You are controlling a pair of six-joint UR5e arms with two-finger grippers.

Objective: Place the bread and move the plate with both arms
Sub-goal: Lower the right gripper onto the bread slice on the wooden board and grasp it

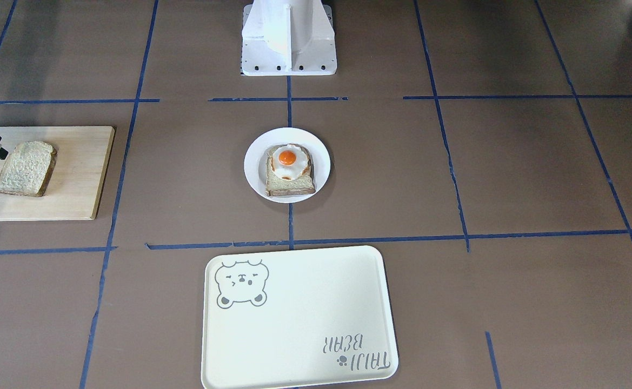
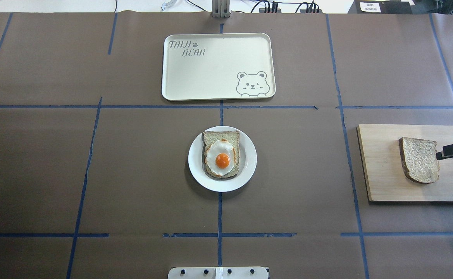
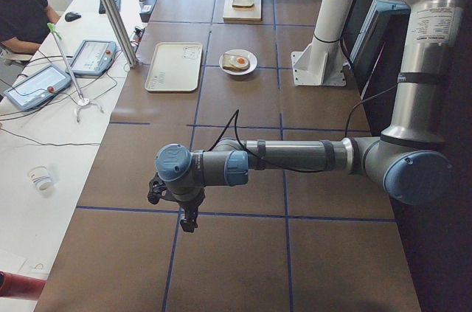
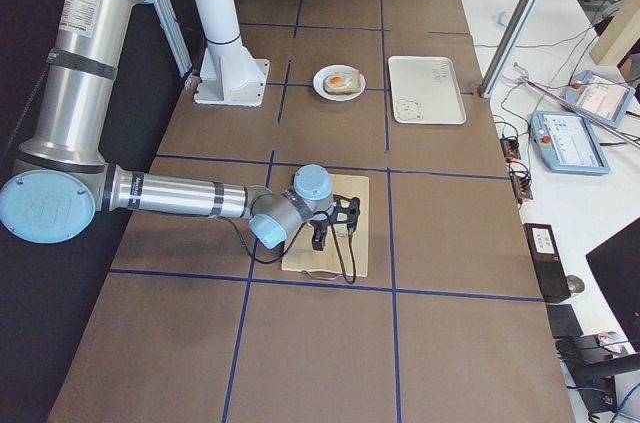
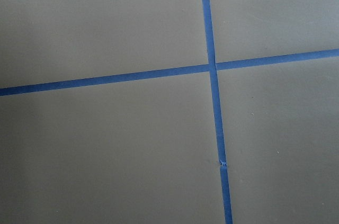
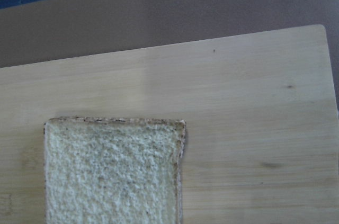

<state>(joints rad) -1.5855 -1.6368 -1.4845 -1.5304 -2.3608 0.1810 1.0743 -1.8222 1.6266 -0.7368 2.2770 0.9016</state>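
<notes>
The bread [image 2: 420, 159] lies flat on a wooden cutting board [image 2: 381, 162] at the table's right; it also shows in the right wrist view [image 6: 111, 173]. My right gripper [image 2: 443, 154] hovers at the slice's outer edge, partly cut off by the frame, but it is open. The plate [image 2: 195, 161] sits at the table's centre with an egg-topped slice [image 2: 221, 159] on it. My left gripper [image 3: 186, 216] hangs over bare table far to the left; it is open.
A cream bear tray [image 2: 210, 73] lies beyond the plate, away from the robot. The white robot base [image 1: 288, 38] stands on the near side. Blue tape lines [image 5: 212, 70] cross the brown table. Operators' devices sit beyond the far edge.
</notes>
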